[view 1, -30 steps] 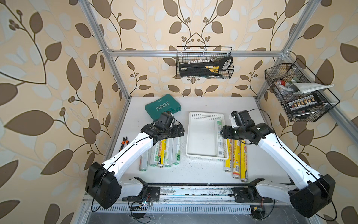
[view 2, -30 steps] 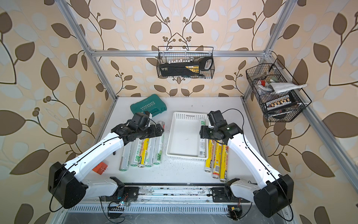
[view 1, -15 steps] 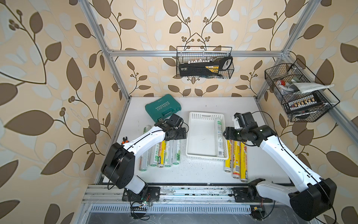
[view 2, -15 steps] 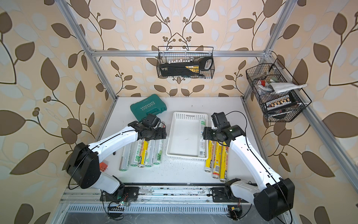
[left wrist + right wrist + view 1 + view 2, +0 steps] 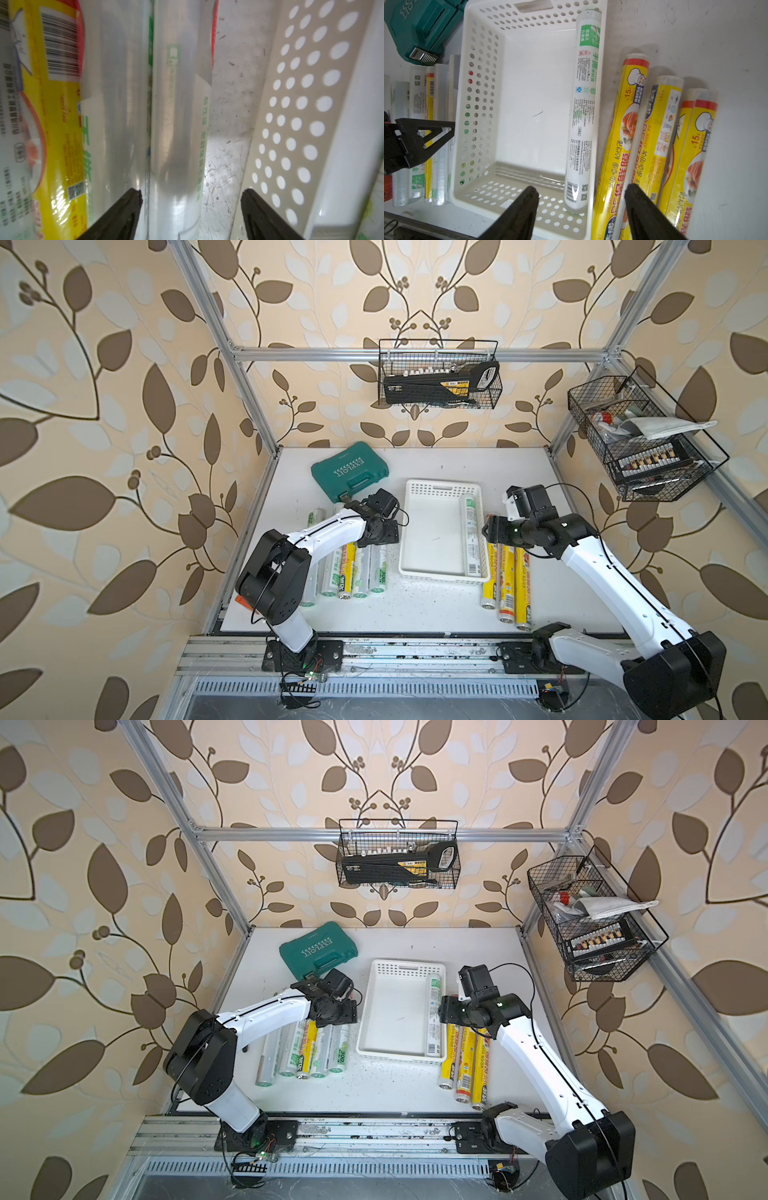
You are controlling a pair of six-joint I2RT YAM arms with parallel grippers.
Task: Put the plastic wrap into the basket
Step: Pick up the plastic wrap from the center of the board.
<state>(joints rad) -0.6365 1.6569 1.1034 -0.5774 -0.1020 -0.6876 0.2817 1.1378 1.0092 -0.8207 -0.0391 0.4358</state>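
Note:
The white perforated basket holds one silvery-white plastic wrap roll along its right wall. Several rolls lie left of the basket, and three yellow rolls lie to its right. My left gripper is low over the left group. Its jaws are open astride the silvery-white roll nearest the basket wall, with a gap on the wall side. My right gripper hangs open above the basket's right edge, holding nothing.
A green tool case lies at the back left, close behind my left wrist. Black wire baskets hang on the back wall and the right wall. A small orange item sits at the table's left edge.
My left gripper has come down onto the rolls beside the basket and its jaws have narrowed around the nearest roll. The right gripper has barely moved.

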